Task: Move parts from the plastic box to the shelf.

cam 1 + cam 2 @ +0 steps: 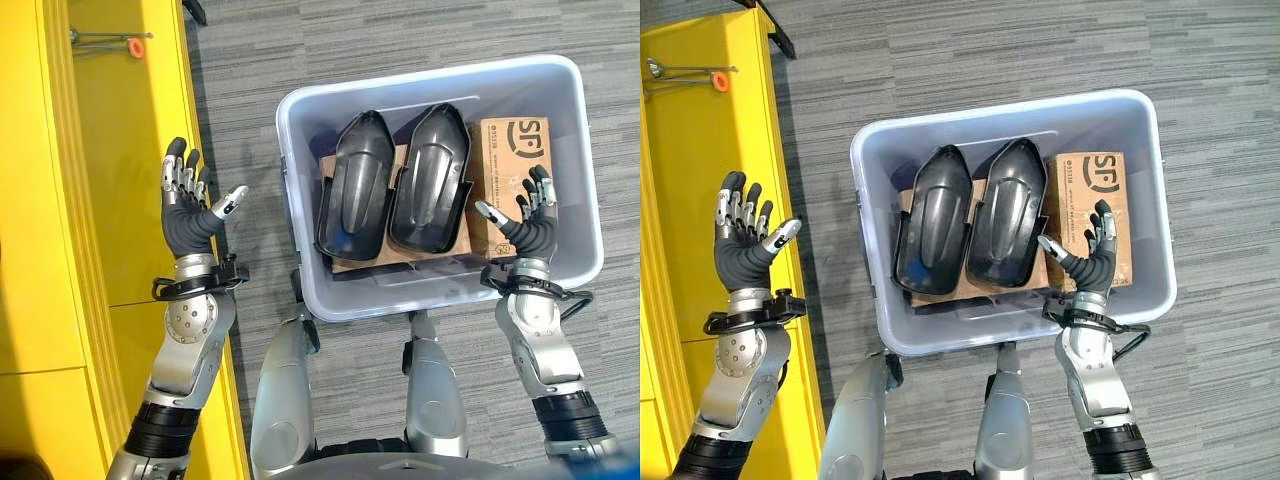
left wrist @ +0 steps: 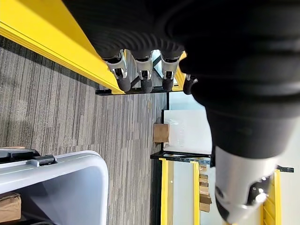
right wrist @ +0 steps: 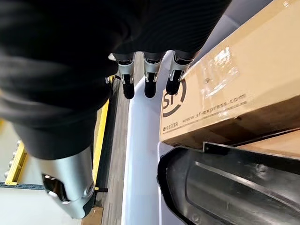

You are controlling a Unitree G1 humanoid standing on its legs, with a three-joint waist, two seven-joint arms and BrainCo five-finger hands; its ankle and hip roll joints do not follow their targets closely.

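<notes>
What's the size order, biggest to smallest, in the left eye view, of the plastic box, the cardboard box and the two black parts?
1. plastic box
2. two black parts, alike
3. cardboard box, partly hidden by the right hand

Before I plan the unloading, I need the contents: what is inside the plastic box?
Plastic box: two black moulded parts side by side on brown cardboard, one cardboard box beside them. Anything beneath is covered.
</notes>
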